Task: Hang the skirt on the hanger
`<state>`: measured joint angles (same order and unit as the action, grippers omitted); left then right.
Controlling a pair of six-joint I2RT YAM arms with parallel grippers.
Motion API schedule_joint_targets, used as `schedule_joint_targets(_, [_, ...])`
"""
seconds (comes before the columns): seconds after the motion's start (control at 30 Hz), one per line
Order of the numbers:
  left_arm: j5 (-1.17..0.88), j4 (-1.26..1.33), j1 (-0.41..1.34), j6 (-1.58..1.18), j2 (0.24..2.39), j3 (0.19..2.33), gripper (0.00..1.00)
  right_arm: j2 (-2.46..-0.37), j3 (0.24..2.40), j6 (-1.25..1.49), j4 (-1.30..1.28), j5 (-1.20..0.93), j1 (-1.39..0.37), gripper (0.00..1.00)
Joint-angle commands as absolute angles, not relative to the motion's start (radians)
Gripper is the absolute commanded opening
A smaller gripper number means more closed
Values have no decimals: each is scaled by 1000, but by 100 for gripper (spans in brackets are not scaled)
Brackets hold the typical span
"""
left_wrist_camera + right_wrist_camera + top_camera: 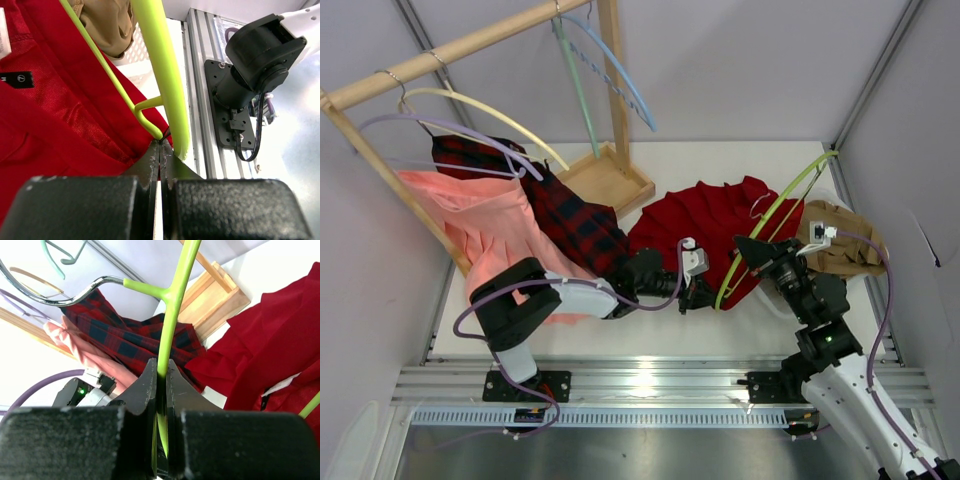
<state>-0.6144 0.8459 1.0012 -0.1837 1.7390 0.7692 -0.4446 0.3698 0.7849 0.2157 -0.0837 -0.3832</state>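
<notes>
While R hand [161, 366] pinches the hanger [171, 325], diagonal near-left to far-right over the skirt [705, 215], L hand [160, 148] is pressed together

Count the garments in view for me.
4: the deep-red skirt spread on the table, the plaid skirt and the salmon-pink skirt on the rack at left, a tan garment at the table's right edge. Others could be hidden underneath.

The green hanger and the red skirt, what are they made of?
The hanger looks like moulded plastic: smooth, glossy lime green. Its hook looks like polished metal, silvery and reflective. The skirt is cloth, matte deep red, with fine weave and soft folds; the fibre cannot be told.
</notes>
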Motion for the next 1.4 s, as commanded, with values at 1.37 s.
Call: schedule_joint_targets(1.37, [-560,531,963,-347,1769,979,0,-399,396,853,255,-37,-385,0])
